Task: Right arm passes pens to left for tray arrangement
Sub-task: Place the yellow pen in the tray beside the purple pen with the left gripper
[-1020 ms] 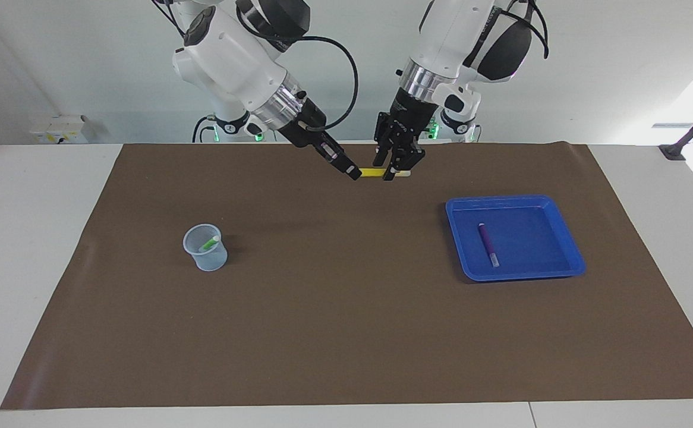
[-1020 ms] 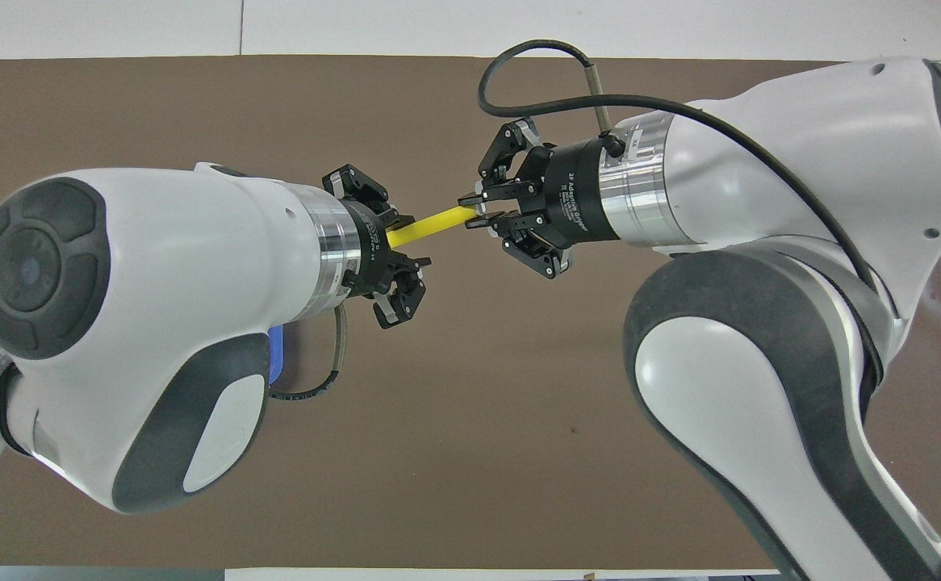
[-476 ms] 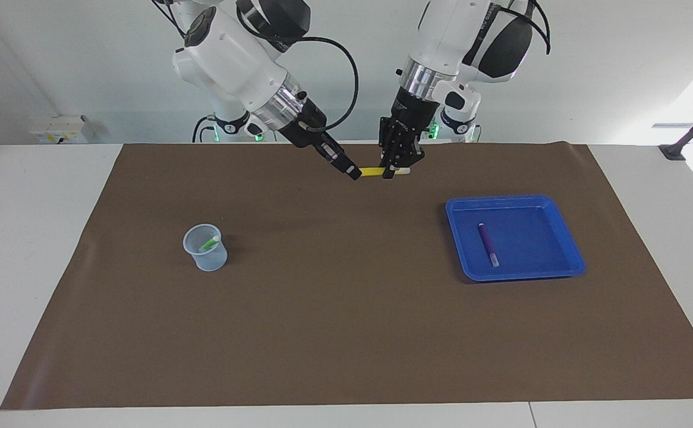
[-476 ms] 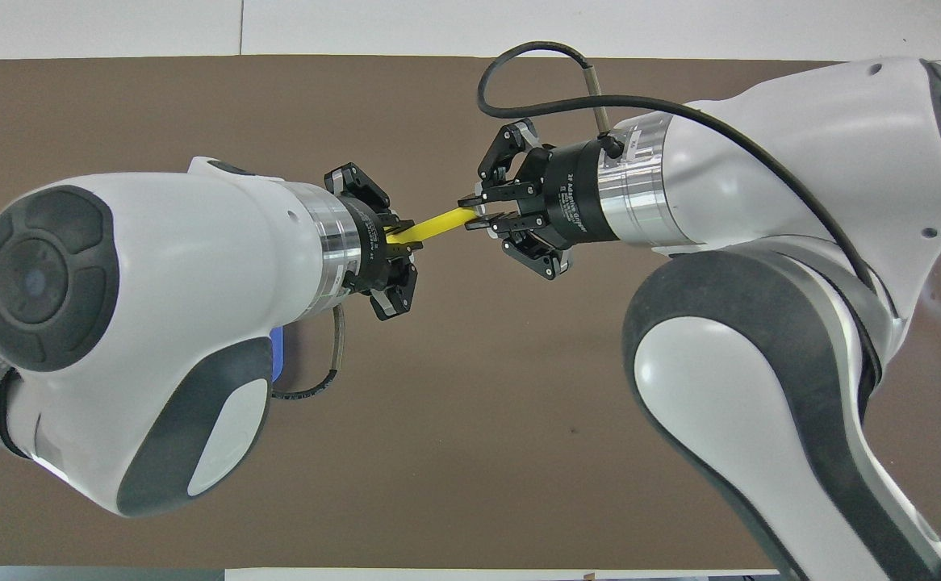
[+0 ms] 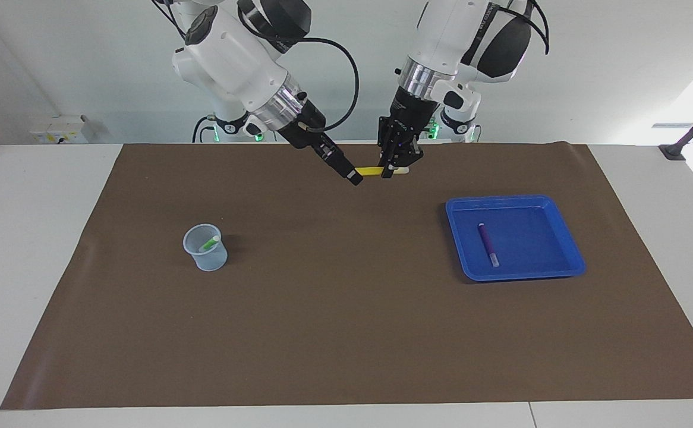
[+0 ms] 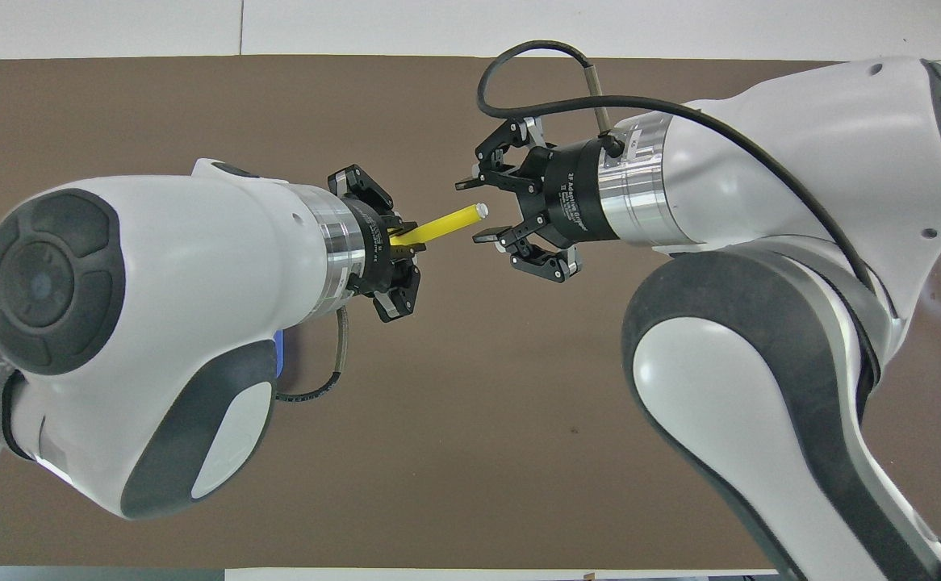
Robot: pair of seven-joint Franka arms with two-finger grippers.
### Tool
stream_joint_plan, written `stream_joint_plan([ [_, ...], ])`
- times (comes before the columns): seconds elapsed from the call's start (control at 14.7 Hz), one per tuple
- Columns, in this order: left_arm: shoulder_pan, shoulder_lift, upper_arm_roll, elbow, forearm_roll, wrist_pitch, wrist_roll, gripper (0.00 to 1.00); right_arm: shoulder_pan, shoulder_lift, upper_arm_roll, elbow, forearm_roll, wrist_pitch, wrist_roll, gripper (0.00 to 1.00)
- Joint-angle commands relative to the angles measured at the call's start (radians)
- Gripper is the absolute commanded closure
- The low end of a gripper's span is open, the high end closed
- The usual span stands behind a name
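The left tool [image 6: 407, 242] is clamped on the yellow pen [image 6: 445, 223], holding it level in the air over the brown mat [image 5: 346, 309] at the robots' end of the bench [image 5: 37, 238]. The pen's whitish end points at the right tool [image 6: 472, 211], whose fingers stand wide apart on either side of that tip without touching it; this tool holds nothing. Both tools hang close together, well above the mat.

The blue tray [image 5: 566, 238] sits on the mat toward the left arm's end of the bench, well apart from the left tool, with the purple pen [image 5: 487, 244] lying flat inside it. Toward the right arm's end, the green pen [image 5: 208, 242] leans in a small translucent cup [image 5: 206, 255].
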Motion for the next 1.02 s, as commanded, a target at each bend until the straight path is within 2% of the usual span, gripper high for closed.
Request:
stream_joint_plan([
  [0.0,0.009,0.008,0.012,0.001,0.009,0.023,0.097,1.0,-0.023,0.018,0.005,0.015,-0.088,-0.049,-0.073,0.05],
  [0.2,0.089,0.007,0.012,-0.006,0.006,-0.021,0.359,1.0,-0.081,0.015,-0.001,0.016,-0.174,-0.144,-0.231,0.05],
  [0.41,0.211,-0.001,0.009,-0.037,-0.05,-0.072,0.73,1.0,-0.126,0.02,-0.001,0.009,-0.3,-0.264,-0.497,0.05],
  [0.61,0.356,-0.016,0.011,-0.083,-0.116,-0.129,1.107,1.0,-0.161,0.038,-0.001,-0.007,-0.435,-0.305,-0.662,0.05],
  [0.95,0.52,-0.009,0.014,-0.117,-0.106,-0.236,1.683,1.0,-0.224,0.083,-0.001,-0.046,-0.642,-0.308,-0.903,0.07],
])
